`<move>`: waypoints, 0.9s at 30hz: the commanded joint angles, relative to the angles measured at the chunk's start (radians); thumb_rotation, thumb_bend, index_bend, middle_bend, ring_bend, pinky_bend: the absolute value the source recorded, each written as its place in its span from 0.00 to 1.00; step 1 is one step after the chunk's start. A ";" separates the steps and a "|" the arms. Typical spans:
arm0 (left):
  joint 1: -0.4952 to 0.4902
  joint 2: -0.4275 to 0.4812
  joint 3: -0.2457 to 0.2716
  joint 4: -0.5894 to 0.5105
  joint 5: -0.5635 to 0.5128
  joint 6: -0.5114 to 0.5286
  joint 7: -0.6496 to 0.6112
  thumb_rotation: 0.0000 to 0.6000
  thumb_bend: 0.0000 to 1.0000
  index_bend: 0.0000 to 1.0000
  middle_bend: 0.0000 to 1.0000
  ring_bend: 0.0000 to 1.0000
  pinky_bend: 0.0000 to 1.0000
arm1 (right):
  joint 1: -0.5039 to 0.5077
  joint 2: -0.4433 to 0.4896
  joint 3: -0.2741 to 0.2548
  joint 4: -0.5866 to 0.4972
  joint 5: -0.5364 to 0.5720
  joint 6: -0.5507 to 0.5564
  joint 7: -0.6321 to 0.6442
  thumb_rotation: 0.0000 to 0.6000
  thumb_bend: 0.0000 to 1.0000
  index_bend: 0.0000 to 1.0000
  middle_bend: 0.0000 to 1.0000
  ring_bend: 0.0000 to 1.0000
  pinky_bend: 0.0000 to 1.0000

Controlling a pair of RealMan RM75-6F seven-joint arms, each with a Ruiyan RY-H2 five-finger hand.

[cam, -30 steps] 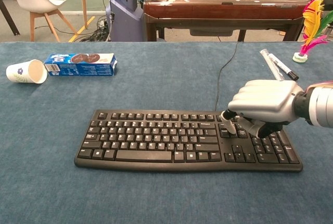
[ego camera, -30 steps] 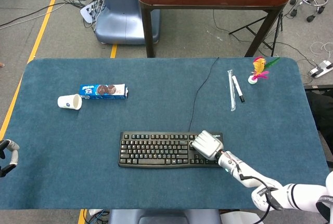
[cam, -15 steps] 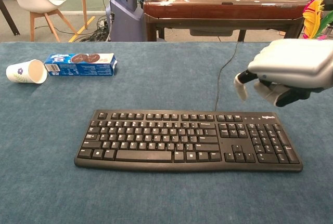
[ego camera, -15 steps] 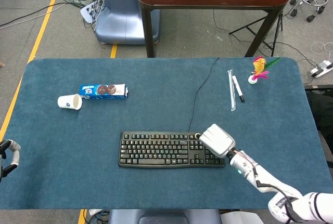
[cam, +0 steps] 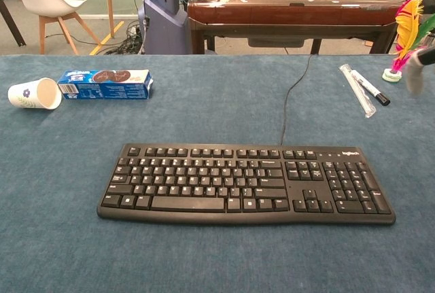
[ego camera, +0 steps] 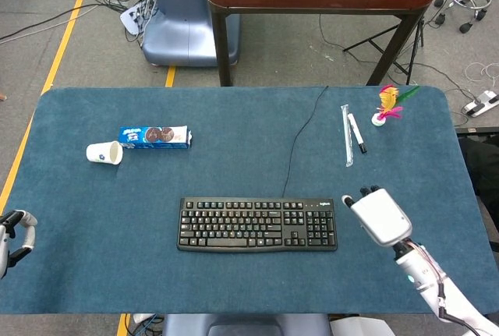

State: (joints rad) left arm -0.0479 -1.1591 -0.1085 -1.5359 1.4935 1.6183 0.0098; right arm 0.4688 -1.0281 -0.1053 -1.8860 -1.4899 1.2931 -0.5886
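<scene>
Keyboard [ego camera: 258, 224] lies flat near the front middle of your blue table [ego camera: 234, 118], its black cable [ego camera: 300, 137] running away toward the far edge. Your right hand [ego camera: 379, 215] hangs just off the keyboard's right end, apart from it and holding nothing; you see mostly its back, with fingertips [ego camera: 364, 192] showing at the far side, so how far they spread cannot be told. Your left hand [ego camera: 14, 231] sits at the table's left edge, fingers curled, gripping nothing. Farther off lie a tipped paper cup [ego camera: 104, 152], a cookie box [ego camera: 155, 136], a marker [ego camera: 356, 132] and a feathered shuttlecock [ego camera: 387, 104]
</scene>
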 commanded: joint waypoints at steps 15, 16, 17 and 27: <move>0.003 0.007 0.013 -0.028 0.048 0.031 0.019 1.00 0.46 0.54 0.55 0.63 0.82 | -0.306 -0.058 0.018 0.195 -0.075 0.359 0.231 1.00 1.00 0.46 0.53 0.46 0.56; 0.003 0.007 0.013 -0.028 0.049 0.031 0.019 1.00 0.46 0.54 0.55 0.63 0.82 | -0.311 -0.053 0.022 0.198 -0.072 0.357 0.239 1.00 1.00 0.46 0.53 0.46 0.56; 0.003 0.007 0.013 -0.028 0.050 0.031 0.018 1.00 0.46 0.54 0.55 0.63 0.82 | -0.313 -0.049 0.027 0.200 -0.073 0.358 0.245 1.00 1.00 0.46 0.53 0.46 0.56; 0.000 0.004 0.015 -0.021 0.042 0.018 0.016 1.00 0.47 0.54 0.55 0.63 0.82 | -0.327 -0.027 0.063 0.208 -0.064 0.322 0.317 1.00 1.00 0.47 0.53 0.46 0.56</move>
State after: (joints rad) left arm -0.0485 -1.1552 -0.0937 -1.5563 1.5349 1.6361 0.0259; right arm 0.1426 -1.0569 -0.0443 -1.6783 -1.5512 1.6187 -0.2741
